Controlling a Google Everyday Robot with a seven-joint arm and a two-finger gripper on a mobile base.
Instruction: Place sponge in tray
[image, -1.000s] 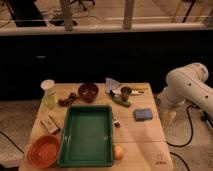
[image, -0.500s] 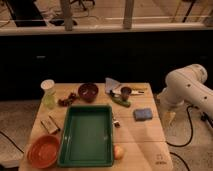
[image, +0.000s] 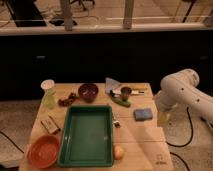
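Two round things lie nearest: a round orange plastic bowl (image: 44, 150) left of the large dark green rectangular plastic tray (image: 87, 136), and a small yellowish fruit (image: 119, 151) at its right corner. Farther back, the small blue-grey rectangular sponge (image: 143, 114) rests on the light wooden table (image: 141, 141), right of the tray and apart from it. Just right of the sponge hangs the white arm's gripper (image: 164, 118); whether it is released or clenched cannot be told. Farthest sits a dark red bowl (image: 88, 92).

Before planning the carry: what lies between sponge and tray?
Camera view: a small dark object beside the tray rim. The gripper hangs right of the sponge.
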